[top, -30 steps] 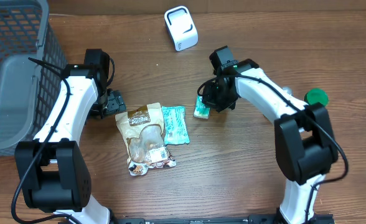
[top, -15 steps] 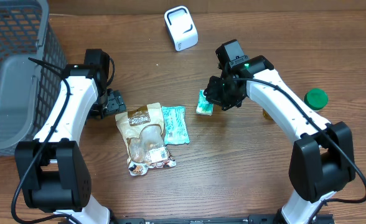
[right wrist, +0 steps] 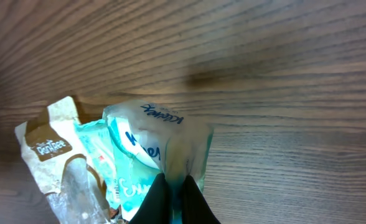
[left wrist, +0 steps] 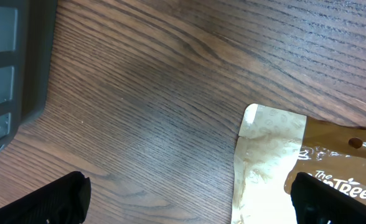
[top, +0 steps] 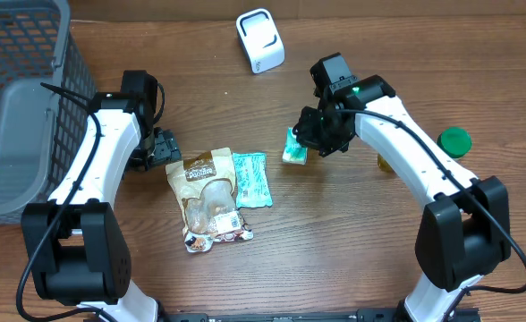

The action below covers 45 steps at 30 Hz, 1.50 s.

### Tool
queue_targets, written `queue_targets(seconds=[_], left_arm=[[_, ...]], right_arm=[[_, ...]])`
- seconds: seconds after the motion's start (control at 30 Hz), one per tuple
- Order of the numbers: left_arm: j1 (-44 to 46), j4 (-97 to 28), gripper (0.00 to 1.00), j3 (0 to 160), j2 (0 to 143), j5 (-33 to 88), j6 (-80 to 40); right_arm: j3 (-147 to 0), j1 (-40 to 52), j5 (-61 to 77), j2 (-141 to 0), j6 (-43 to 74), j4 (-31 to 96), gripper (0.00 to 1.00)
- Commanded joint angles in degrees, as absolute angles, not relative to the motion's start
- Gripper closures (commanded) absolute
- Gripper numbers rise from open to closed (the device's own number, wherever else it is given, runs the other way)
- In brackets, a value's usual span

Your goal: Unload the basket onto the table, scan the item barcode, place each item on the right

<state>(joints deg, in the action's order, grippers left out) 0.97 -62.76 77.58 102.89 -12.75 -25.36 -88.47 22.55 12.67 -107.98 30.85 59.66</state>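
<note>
Tissue pack (top: 292, 148) pinched in closed right gripper (right wrist: 175, 198) — left gripper (top: 162, 148) spread wide, empty, beside snack bag (top: 207, 192).

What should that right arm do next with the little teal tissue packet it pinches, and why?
Probably carry it toward the white box-shaped scanner; the right gripper is shut on the teal tissue packet, and the scanner stands apart from it.

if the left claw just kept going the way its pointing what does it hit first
Most likely the bare wooden table, just beside the corner of the snack bag. The left claw is open over the wood; the bag lies to one side, so it might clip its edge. Depth is unclear.
</note>
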Motion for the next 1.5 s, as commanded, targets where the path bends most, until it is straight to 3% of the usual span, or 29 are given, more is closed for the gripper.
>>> queue_targets(seconds=[0.0, 1.47], left_arm=[[0.8, -62.7, 0.0, 77.6, 103.5, -13.9, -25.8], [0.8, -62.7, 0.0, 77.6, 103.5, -13.9, -25.8]], right_arm=[[-90.4, 22.8, 12.7, -106.5, 29.7, 60.2, 0.96], [-90.4, 24.2, 13.1, -106.5, 28.2, 60.5, 0.96]])
